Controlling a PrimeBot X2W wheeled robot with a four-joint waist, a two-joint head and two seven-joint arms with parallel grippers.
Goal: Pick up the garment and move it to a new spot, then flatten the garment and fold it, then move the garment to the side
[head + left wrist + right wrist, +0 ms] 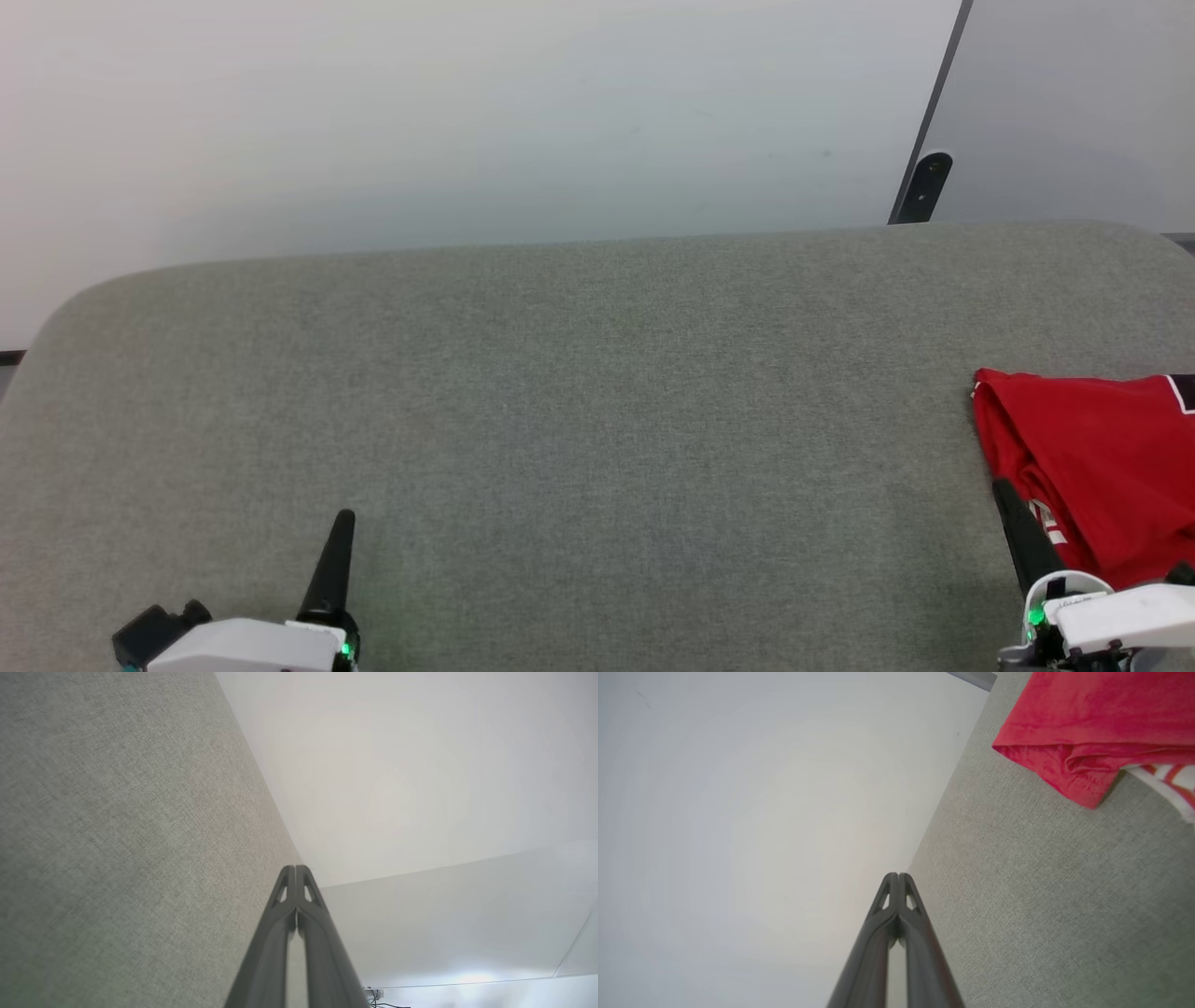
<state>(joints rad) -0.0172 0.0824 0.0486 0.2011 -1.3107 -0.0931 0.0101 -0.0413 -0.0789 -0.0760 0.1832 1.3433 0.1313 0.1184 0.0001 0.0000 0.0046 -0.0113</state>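
Observation:
The garment (1102, 457) is a folded red shirt lying at the right edge of the grey fabric surface (597, 420), partly cut off by the frame. In the right wrist view the garment (1092, 723) fills the upper right, with red-striped white trim peeking out under its fold. My right gripper (1004, 487) is shut and empty, its dark fingers held high and overlapping the garment's left edge in the head view. In its own view the right gripper (898, 875) points past the garment. My left gripper (345, 515) is shut and empty at the lower left; its tips (295, 868) meet high above the surface.
A pale wall (467, 121) rises behind the surface. A dark slanted bar with a rounded black piece (924, 187) stands at the back right. The surface has rounded far corners. Cables (378, 998) show low in the left wrist view.

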